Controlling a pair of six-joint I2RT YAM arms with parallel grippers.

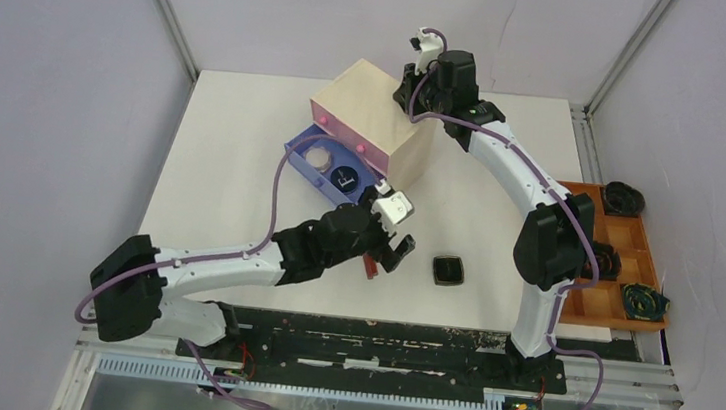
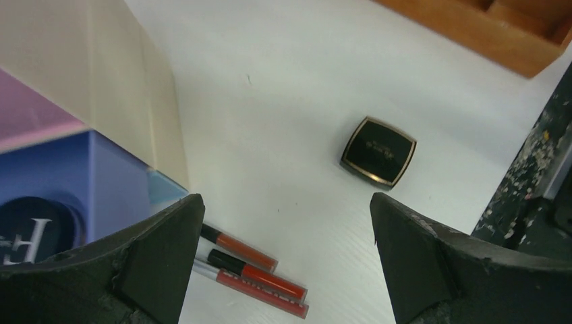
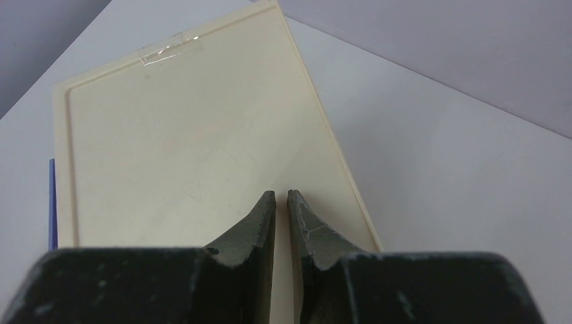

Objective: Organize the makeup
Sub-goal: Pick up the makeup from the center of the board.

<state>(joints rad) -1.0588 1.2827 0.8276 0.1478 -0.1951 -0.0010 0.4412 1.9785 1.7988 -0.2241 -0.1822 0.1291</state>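
Left pincer (image 2: 283, 223) hangs spread wide and empty over the table (image 2: 283, 81). The slim red tubes (image 2: 251, 271) lie side by side under one finger, black-capped, just beside the pulled-out blue drawer (image 2: 101, 196). Best bet: line up across one tube and close on its middle. The gold-edged black compact (image 2: 378, 150) waits further out. Right pincer (image 3: 282, 196) is nearly closed on nothing, above the beige box (image 3: 189, 155).

Over beige box (image 3: 189, 135) top: right hand (image 3: 280, 197), fingers almost touching.
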